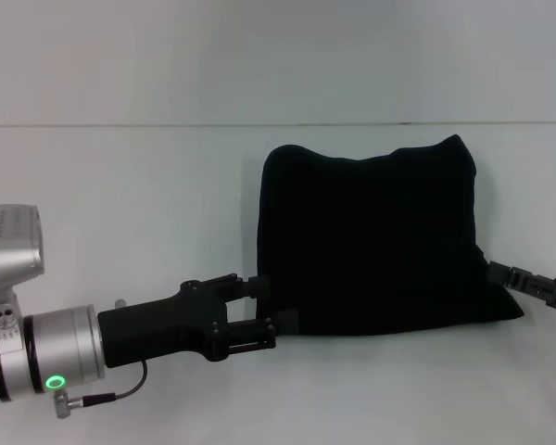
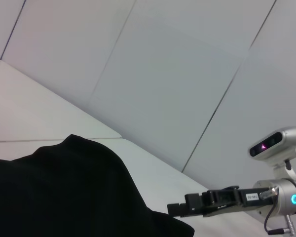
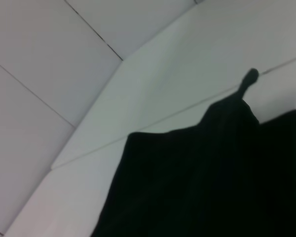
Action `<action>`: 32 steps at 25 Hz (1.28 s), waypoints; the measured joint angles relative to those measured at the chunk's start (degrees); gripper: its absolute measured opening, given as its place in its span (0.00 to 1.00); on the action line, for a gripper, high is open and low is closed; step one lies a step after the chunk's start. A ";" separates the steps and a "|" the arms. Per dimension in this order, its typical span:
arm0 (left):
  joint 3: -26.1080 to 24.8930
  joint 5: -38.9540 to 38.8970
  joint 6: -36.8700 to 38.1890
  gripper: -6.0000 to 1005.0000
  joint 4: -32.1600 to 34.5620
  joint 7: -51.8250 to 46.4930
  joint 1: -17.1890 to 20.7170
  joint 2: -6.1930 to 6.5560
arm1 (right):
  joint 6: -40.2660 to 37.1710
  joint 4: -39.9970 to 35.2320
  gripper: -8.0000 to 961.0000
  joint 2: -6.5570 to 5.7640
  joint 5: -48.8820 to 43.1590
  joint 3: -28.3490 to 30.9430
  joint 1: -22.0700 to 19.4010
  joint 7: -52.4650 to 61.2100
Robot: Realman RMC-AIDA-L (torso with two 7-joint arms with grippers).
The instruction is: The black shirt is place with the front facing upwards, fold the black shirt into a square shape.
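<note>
Head view gives me the black shirt (image 1: 375,241) folded into a rough rectangle on the white counter (image 1: 120,185), right of centre, plain side up; I can read no lettering or label on it from any camera. My left arm reaches in low and nearly level from the near left, its silver wrist showing a green ring light, and the left claw (image 1: 276,302) sits at the shirt's near-left corner. Its two fingers (image 1: 259,282) are wide apart and seem to straddle the cloth edge, but they do not pinch it. The right claw (image 1: 497,273) comes in from the right edge, its tip touching the shirt's near-right corner; whether it is gripping, I cannot tell.
</note>
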 joint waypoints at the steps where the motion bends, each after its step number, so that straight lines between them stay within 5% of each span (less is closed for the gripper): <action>1: 0.00 0.00 0.07 0.79 0.00 -0.12 -0.01 -0.02 | 0.38 0.14 0.80 0.02 -0.29 -0.04 0.04 0.14; 16: 0.01 0.03 0.10 0.79 0.00 -0.43 -0.22 0.14 | 0.86 -0.02 0.65 -0.01 -4.01 0.36 0.53 1.53; 27: -0.05 0.02 0.12 0.80 0.00 -0.87 -0.22 0.12 | 1.14 -0.02 0.40 -0.02 -4.13 -0.05 0.60 1.01; 32: -0.08 0.02 0.12 0.79 0.00 -1.21 -0.18 0.13 | 0.94 -0.02 0.16 -0.04 -4.14 0.31 0.30 0.98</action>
